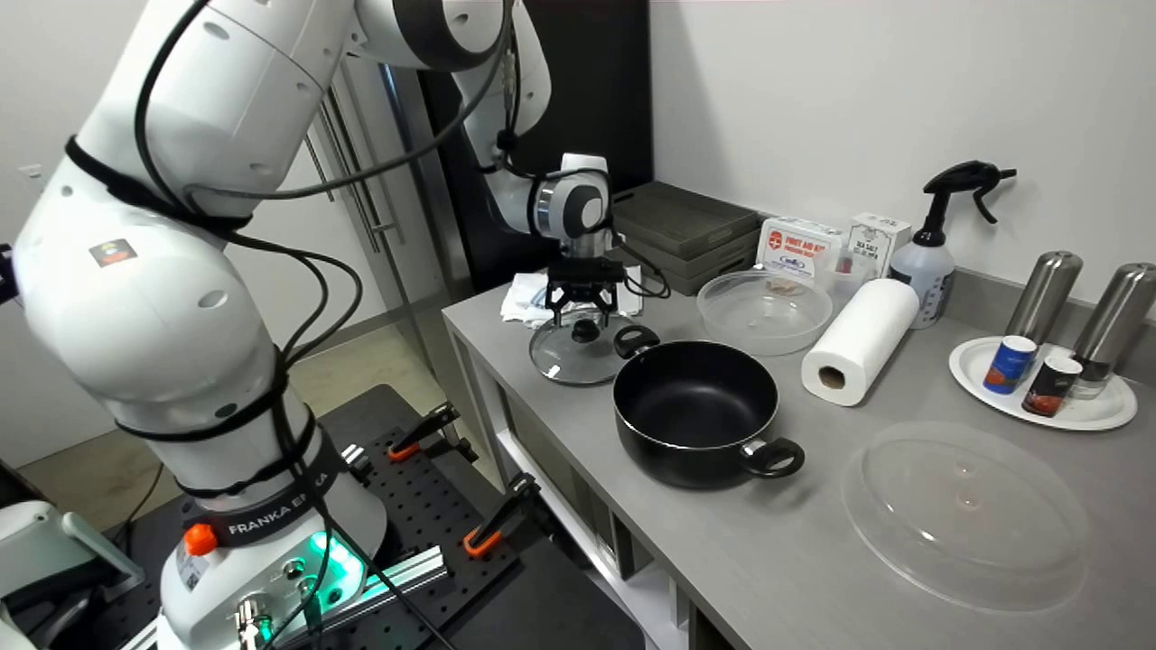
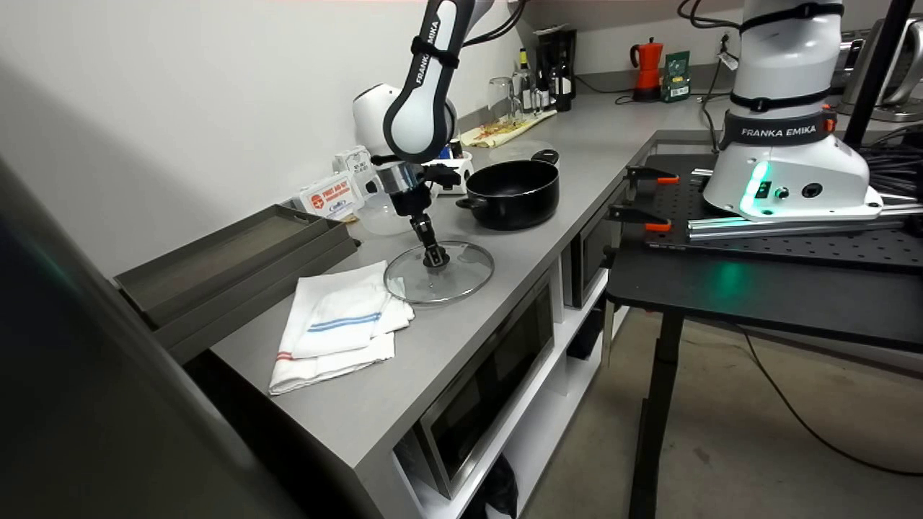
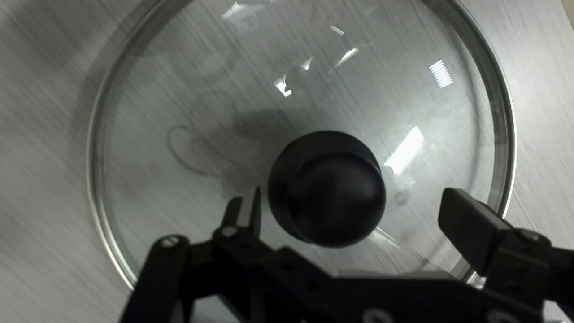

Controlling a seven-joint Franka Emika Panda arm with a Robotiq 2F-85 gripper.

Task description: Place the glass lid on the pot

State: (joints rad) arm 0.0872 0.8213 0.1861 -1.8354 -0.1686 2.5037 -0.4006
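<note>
The arm's base [image 2: 800,173] is showing FRANKA EMIKA on a dark band, and the same words are running along a link [image 2: 433,79] above the gripper [image 3: 349,206]. On the counter [image 1: 777,542], a kit box [image 1: 799,246] by the wall [image 1: 813,108] is reading FIRST AID KIT, and a salt box [image 1: 878,236] beside it is reading SEA SALT. The print on two small jars [image 1: 1010,364] on a plate [image 1: 971,370] is coming out too small to read.

The lid [image 1: 569,361] is lying on the counter near the pot [image 1: 695,397]. Its clear glass is catching bright reflections, a silvery rim is circling it, and a round black knob [image 3: 336,202] is standing at its centre. In an exterior view its edge is overlapping a white towel [image 2: 339,317]; the pictures are not showing whether the two are touching. The pot, black and upright, is standing uncovered, a small handle sticking out on either side. In the wrist view the jaws are standing wide apart astride the knob, one finger [image 3: 232,214] close to it, gripping nothing.

The counter is showing grey, with fine streaks up close. Grey trays [image 1: 700,217] are standing stacked by the wall, and a microwave [image 2: 490,382] is sitting on a shelf beneath the counter.
</note>
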